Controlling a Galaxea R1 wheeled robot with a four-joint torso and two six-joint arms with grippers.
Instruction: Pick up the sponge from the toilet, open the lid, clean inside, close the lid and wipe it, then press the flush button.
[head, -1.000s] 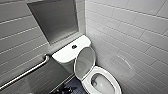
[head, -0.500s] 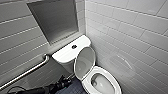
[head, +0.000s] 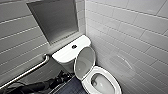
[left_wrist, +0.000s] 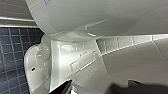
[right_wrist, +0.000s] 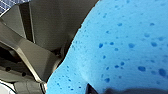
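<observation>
- The sponge (right_wrist: 120, 45) is grasped by the right hand (right_wrist: 105, 90), likely for scrubbing.
- The lid (head: 84, 62) is stood open at 11 o'clock, baring the toilet (head: 111, 75).

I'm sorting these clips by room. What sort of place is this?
Most likely an accessible toilet room: a white toilet with its lid raised, a metal grab bar beside it, pale tiled walls and a dark blue tiled floor.

A metal grab bar (head: 27, 71) runs along the grey tiled wall (head: 17, 40).
</observation>
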